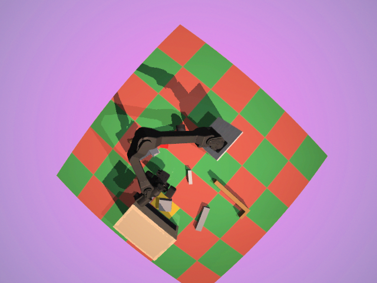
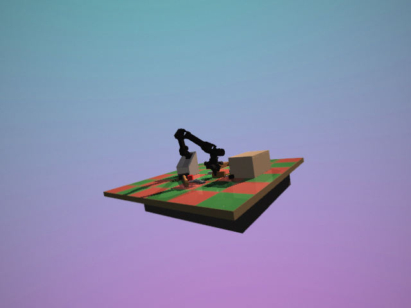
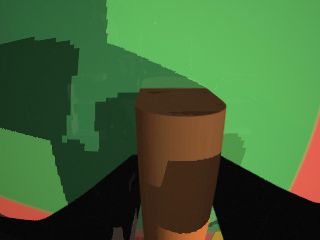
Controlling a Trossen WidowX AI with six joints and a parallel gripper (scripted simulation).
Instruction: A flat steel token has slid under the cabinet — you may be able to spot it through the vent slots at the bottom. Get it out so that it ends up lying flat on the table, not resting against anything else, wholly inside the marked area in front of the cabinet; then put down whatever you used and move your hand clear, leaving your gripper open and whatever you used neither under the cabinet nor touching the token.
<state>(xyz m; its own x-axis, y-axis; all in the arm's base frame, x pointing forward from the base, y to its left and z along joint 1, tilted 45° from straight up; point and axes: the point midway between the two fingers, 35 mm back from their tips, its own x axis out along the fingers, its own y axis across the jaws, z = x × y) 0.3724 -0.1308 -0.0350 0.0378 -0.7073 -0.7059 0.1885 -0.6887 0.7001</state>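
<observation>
The tan cabinet (image 1: pixel 144 232) (image 2: pixel 241 167) shows its dark slotted front in the top view. The yellow marked area (image 1: pixel 174 209) lies before it, partly shaded and partly hidden by the arm. A light grey squarish piece (image 1: pixel 165 205) stands on the yellow. I cannot tell whether it is the token; no token shows clearly elsewhere. My gripper (image 2: pixel 214 172) (image 3: pixel 174 163) points down near the cabinet's front, shut on an orange-brown wooden piece (image 2: pixel 219 174) (image 3: pixel 180 135). Its rounded body fills the space between the fingers in the wrist view. Its lower end is hidden.
An L-shaped wooden stick (image 1: pixel 230 194) lies to the right in the top view. A grey bar (image 1: pixel 202 218) and a small white bar (image 1: pixel 189 177) lie between it and the marked area. A red block (image 1: pixel 164 146) (image 2: pixel 190 177) and grey piece (image 1: pixel 154 151) lie beneath the arm.
</observation>
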